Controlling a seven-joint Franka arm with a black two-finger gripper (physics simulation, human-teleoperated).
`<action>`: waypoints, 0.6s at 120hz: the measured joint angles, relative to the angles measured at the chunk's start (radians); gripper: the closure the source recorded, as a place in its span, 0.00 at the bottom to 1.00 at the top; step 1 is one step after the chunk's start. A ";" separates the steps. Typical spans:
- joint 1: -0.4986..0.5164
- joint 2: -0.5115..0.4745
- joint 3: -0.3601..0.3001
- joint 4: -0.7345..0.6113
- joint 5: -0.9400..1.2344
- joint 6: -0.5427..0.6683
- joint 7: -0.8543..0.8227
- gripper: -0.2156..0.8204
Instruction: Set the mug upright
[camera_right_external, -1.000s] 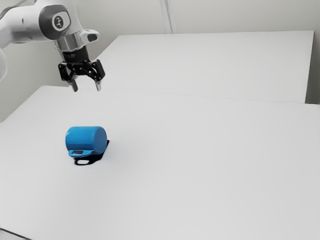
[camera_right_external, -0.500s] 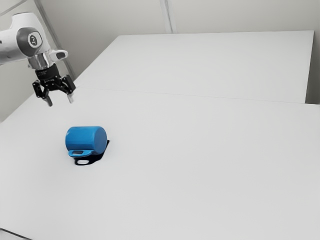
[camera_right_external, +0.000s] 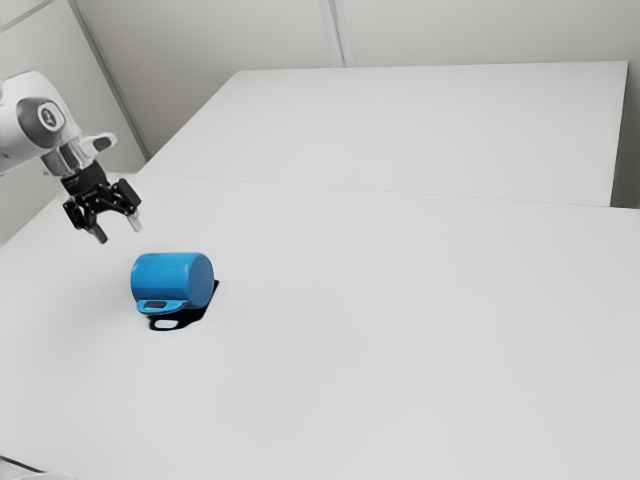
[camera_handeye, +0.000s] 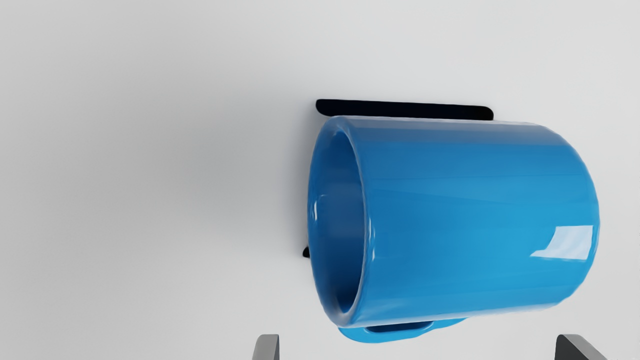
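Hanging lower than before, the gripper (camera_right_external: 117, 234) has jaws spread; the blue mug (camera_right_external: 165, 278) still lies on its side, at four o'clock from it in the exterior view. The arm (camera_right_external: 18, 135) bears a badge (camera_right_external: 49, 117) too small to read.

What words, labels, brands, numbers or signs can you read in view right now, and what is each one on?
Readable text: none, so there is nothing to quote.
Arm: a round emblem on the dark joint cover, too small to read.
Mug: no lettering on the parts of its blue surface that face the cameras.
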 joint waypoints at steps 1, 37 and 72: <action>0.001 0.001 0.000 -0.003 -0.003 0.002 0.003 0.21; 0.035 0.027 0.000 -0.117 -0.114 0.113 0.104 0.21; 0.047 0.027 0.000 -0.180 -0.305 0.179 0.220 0.21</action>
